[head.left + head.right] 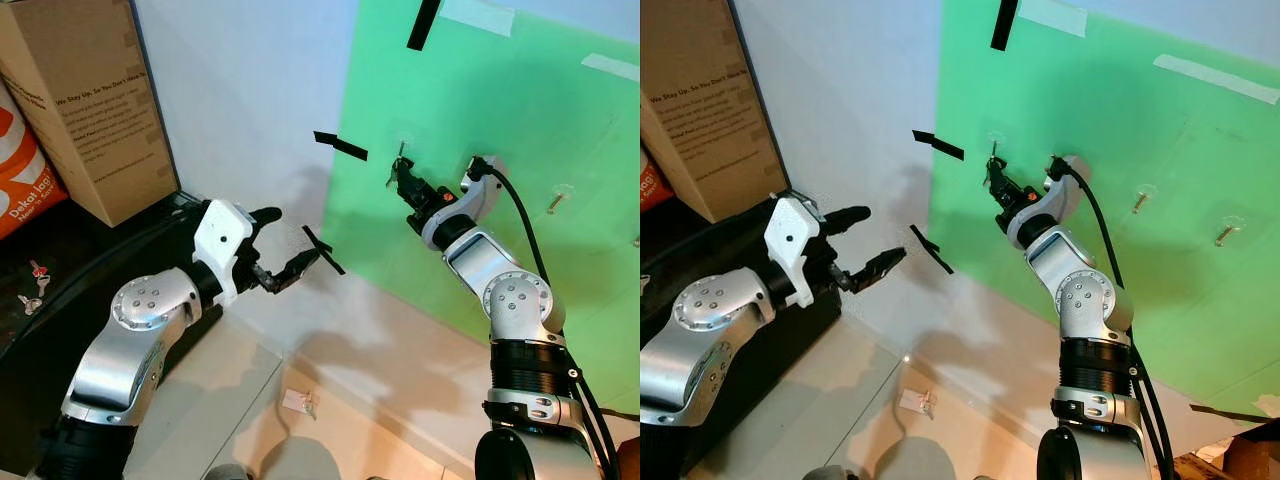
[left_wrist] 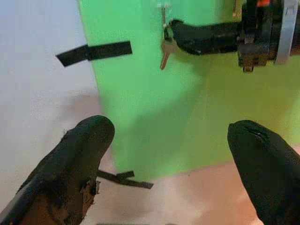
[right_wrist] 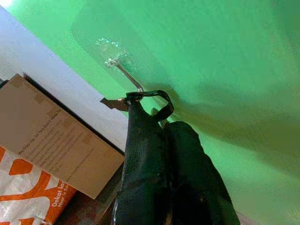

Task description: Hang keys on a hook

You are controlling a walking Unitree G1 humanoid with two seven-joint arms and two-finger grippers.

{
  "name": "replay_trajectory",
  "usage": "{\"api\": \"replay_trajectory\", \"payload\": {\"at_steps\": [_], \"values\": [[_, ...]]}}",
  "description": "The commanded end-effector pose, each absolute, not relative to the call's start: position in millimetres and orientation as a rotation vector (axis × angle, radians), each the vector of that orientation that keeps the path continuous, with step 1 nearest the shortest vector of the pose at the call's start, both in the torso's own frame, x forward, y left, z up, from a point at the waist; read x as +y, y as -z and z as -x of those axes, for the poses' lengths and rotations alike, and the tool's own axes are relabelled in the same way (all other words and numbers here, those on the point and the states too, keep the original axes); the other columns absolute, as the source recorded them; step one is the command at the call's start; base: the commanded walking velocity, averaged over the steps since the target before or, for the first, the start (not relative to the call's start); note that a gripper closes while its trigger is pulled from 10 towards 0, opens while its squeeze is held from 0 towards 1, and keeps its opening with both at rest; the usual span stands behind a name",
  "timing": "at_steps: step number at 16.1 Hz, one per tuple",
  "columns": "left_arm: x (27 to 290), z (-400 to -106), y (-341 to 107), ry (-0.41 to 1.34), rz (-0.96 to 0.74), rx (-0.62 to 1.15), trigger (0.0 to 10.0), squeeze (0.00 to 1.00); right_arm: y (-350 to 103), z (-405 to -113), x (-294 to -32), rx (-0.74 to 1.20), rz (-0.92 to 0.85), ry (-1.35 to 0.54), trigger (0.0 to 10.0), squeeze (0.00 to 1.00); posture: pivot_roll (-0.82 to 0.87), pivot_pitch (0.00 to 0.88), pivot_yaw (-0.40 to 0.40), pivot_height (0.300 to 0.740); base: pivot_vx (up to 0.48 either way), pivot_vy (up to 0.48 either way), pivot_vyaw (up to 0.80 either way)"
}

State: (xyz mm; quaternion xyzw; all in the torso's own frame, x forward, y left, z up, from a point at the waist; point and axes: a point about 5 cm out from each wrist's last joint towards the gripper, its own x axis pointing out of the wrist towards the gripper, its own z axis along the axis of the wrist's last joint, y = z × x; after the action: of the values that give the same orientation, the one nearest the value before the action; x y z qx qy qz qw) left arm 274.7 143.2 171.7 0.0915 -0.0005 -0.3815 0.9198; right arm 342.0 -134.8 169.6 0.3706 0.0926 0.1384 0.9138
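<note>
A clear hook (image 3: pixel 124 70) is stuck on the green sheet (image 1: pixel 520 120) on the wall. My right gripper (image 1: pixel 403 172) reaches up to it, shut on the black key ring (image 3: pixel 150 96), which loops at the hook's tip. A small key (image 2: pixel 165 51) dangles from the ring just below the hook. My left gripper (image 1: pixel 285 242) is open with nothing in it, hovering lower and to the left in front of the white wall, apart from the hook.
Two more hooks (image 1: pixel 1140 200) (image 1: pixel 1225 235) sit further right on the sheet. Black tape strips (image 1: pixel 340 146) (image 1: pixel 325 250) hold its edge. A cardboard box (image 1: pixel 90 100) and orange bag (image 1: pixel 20 170) stand at left, with other keys (image 1: pixel 35 285) on the black surface. A paper scrap (image 1: pixel 298 402) lies on the floor.
</note>
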Motion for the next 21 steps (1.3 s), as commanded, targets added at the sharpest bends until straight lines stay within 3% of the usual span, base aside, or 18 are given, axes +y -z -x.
{"api": "replay_trajectory", "payload": {"at_steps": [1,2,10,11,12,21], "values": [[141.1,-275.8,-176.8,0.788,-0.182,-0.024,10.0,0.00,-159.1,-338.9,-141.7,0.225,-0.741,-0.236,10.0,0.65,-0.02,0.000,-0.068,0.740,0.000,0.000,0.00],[140.9,-276.1,-177.3,0.788,-0.181,-0.027,10.0,0.00,-157.6,-338.9,-141.8,0.229,-0.724,-0.236,10.0,1.00,-0.01,0.000,-0.070,0.740,0.000,0.000,0.00],[141.9,-277.5,-179.2,0.778,-0.174,-0.040,10.0,0.00,-171.1,-341.1,-145.7,0.100,-0.654,-0.214,10.0,1.00,-0.01,0.000,-0.067,0.740,0.000,0.000,0.00],[142.1,-277.5,-179.3,0.777,-0.174,-0.041,10.0,0.00,-172.9,-341.5,-145.6,0.096,-0.657,-0.218,10.0,0.67,-0.01,0.000,-0.067,0.740,0.000,0.000,0.00],[142.7,-277.5,-179.7,0.777,-0.178,-0.041,10.0,0.00,-179.2,-342.4,-144.3,0.083,-0.656,-0.235,10.0,0.00,-0.01,0.000,-0.066,0.740,0.000,0.000,0.00],[143.2,-276.2,-179.4,0.778,-0.188,-0.037,10.0,0.00,-211.6,-346.6,-135.3,0.001,-0.508,-0.278,10.0,0.00,-0.01,0.000,-0.073,0.740,0.000,0.000,0.00]]}}
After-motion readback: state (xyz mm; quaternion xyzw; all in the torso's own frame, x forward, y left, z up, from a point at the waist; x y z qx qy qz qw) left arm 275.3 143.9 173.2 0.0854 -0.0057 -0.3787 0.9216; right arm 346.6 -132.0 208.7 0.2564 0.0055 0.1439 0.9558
